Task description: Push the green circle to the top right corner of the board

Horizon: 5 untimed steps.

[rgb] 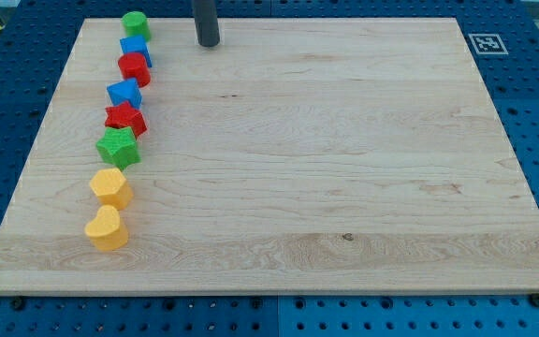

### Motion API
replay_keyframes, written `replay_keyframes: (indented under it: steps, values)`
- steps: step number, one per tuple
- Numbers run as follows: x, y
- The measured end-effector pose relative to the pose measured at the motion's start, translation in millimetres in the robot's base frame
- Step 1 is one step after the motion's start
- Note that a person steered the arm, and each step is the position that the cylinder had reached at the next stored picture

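Note:
The green circle [137, 24] sits at the top left of the wooden board [344, 168], first in a line of blocks. My tip [209, 43] is the lower end of a dark rod coming down from the view's top. It stands to the right of the green circle, a block's width or more apart from it, not touching any block.
Below the green circle runs a column of blocks down the board's left side: blue cube [136, 48], red circle [134, 68], blue block [124, 93], red star [125, 119], green star [118, 146], yellow hexagon [111, 186], yellow heart [107, 228]. A marker tag [485, 43] is at the top right corner.

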State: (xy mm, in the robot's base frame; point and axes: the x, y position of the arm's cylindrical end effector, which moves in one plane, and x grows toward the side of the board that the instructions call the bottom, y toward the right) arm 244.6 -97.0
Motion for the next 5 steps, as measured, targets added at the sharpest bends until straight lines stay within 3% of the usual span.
replay_keyframes:
  steps: [1, 3, 5]
  values:
    - [0, 0]
    - [-53, -16]
    - [-53, -99]
